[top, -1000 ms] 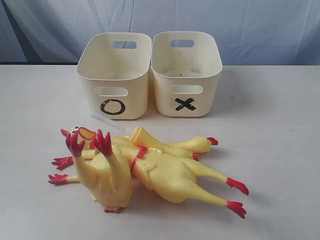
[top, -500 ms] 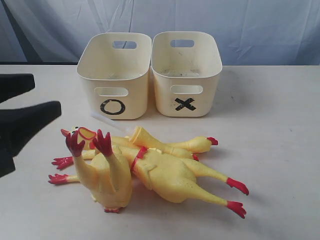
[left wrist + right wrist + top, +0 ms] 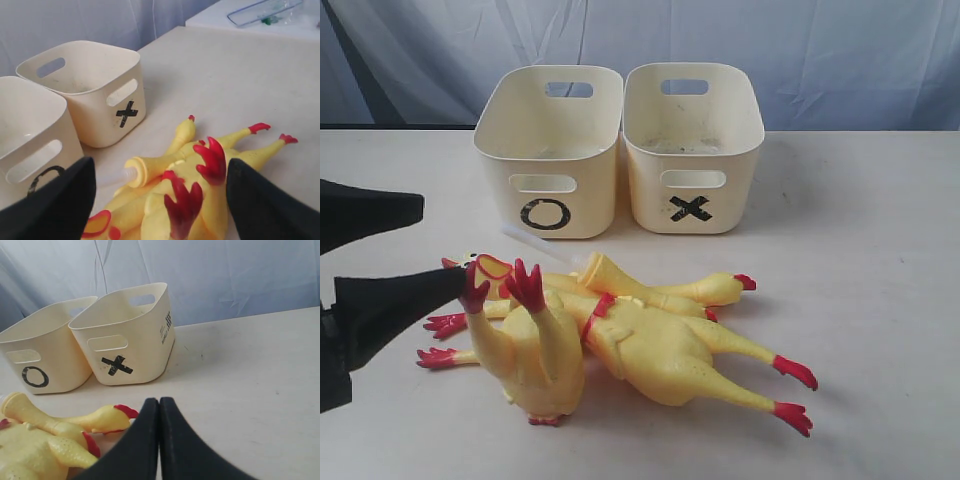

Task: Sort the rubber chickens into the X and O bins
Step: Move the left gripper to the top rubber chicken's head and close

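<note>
Illumination bright, soft and even in all three views; no glare noted. Faint shadow from bins (image 3: pixel 585 200) falls rightward on tabletop (image 3: pixel 880 300); chickens (image 3: pixel 650 350) cast soft shadows beneath. Close-up, left claw (image 3: pixel 160 167) and right claw (image 3: pixel 159 407) render black, detail lost, edges blurred.

Left gripper (image 3: pixel 160 167) spread wide, framing rubber chickens (image 3: pixel 150 172); X bin (image 3: pixel 100 115) beyond

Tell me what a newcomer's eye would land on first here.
A heap of yellow chickens with red feet lies in the middle, in front of two cream tubs, the O bin left of the X bin, both seemingly empty. The open left tool pokes in from the left, beside a raised red foot.
</note>
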